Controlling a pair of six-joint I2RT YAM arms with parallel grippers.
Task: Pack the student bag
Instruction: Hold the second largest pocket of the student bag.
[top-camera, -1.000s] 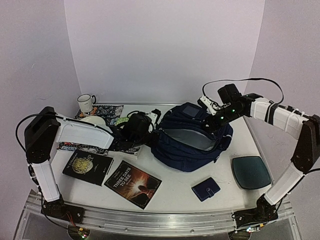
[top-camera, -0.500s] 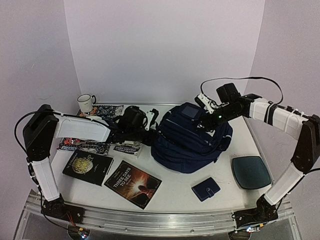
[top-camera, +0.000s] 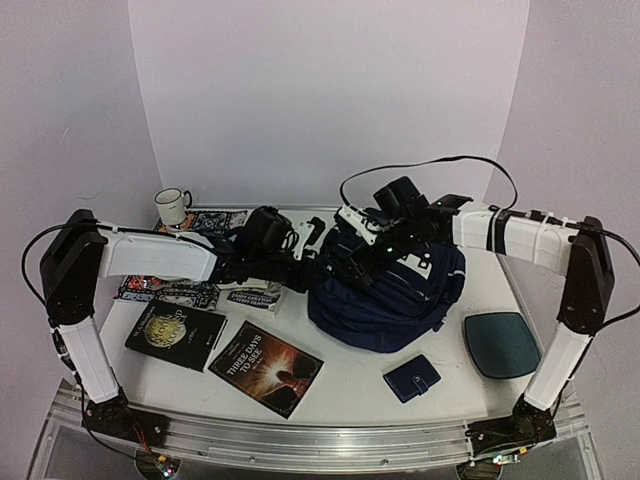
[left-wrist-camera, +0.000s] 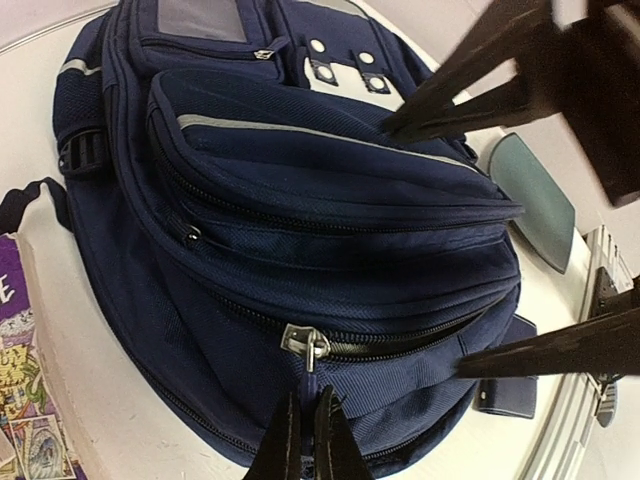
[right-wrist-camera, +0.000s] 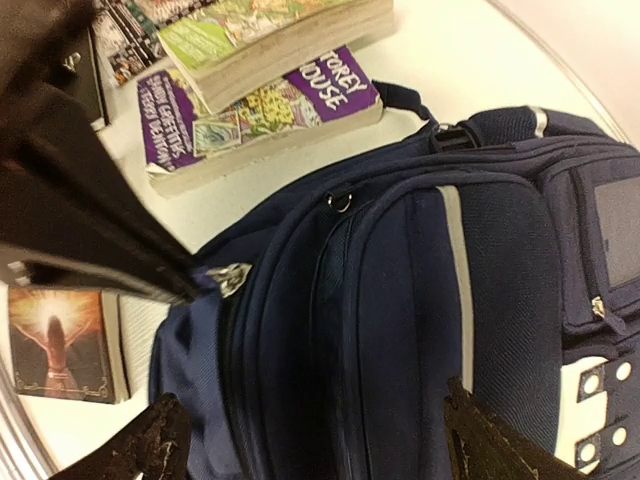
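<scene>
The left arm (top-camera: 150, 262) and right arm (top-camera: 512, 232) have white tube links and black joint housings; a thin black cable (top-camera: 440, 158) loops above the right one; the left gripper (left-wrist-camera: 307, 396) has slim black fingers (left-wrist-camera: 285, 448)

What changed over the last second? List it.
The right gripper let go of the student bag's far rim, opened, and swung left over it. The bag's gaping mouth closed up. The left gripper stayed clamped on the zip pull; books, wallet and mug unmoved.

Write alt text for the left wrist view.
A navy student bag fills the frame, lying on the white table. The left hand is shut at the bottom edge, just below a silver zip pull; the right hand spreads open over the bag.
</scene>
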